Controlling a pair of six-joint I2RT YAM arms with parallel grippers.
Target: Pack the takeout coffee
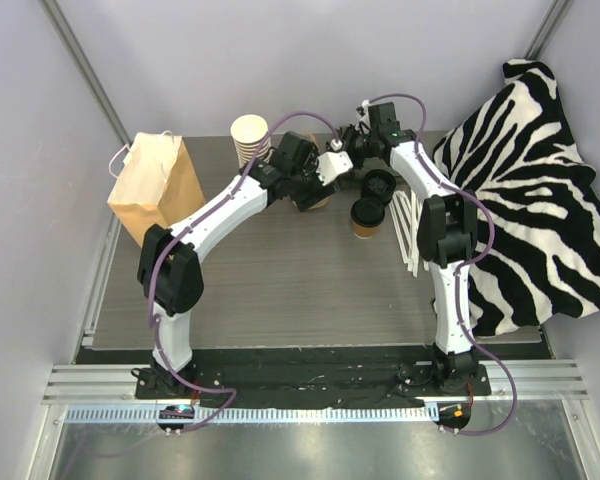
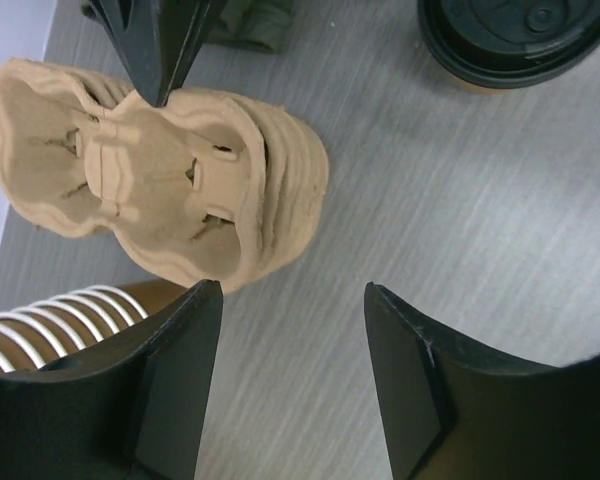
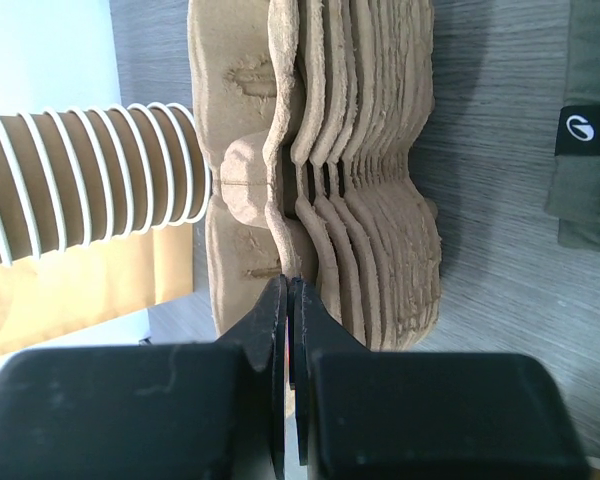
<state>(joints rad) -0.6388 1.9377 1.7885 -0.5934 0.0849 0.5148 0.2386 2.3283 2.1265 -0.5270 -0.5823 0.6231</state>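
The takeout coffee (image 1: 366, 214), a small brown cup with a black lid, stands at mid-table; its lid (image 2: 520, 35) shows at the top right of the left wrist view. Left of it lies a stack of brown pulp cup carriers (image 2: 160, 180). My right gripper (image 3: 290, 285) is shut on the raised edge of the top carrier (image 3: 280, 150); its fingertips (image 2: 158, 60) reach in from above in the left wrist view. My left gripper (image 2: 292, 300) hangs open over bare table just beside the carriers, holding nothing.
A brown paper bag (image 1: 155, 185) stands at the left. A tall stack of lidless cups (image 1: 250, 140) stands left of the carriers. Loose black lids (image 1: 380, 184) lie behind the coffee, white stirrers (image 1: 410, 230) right of it. A zebra cloth (image 1: 540, 190) covers the right side.
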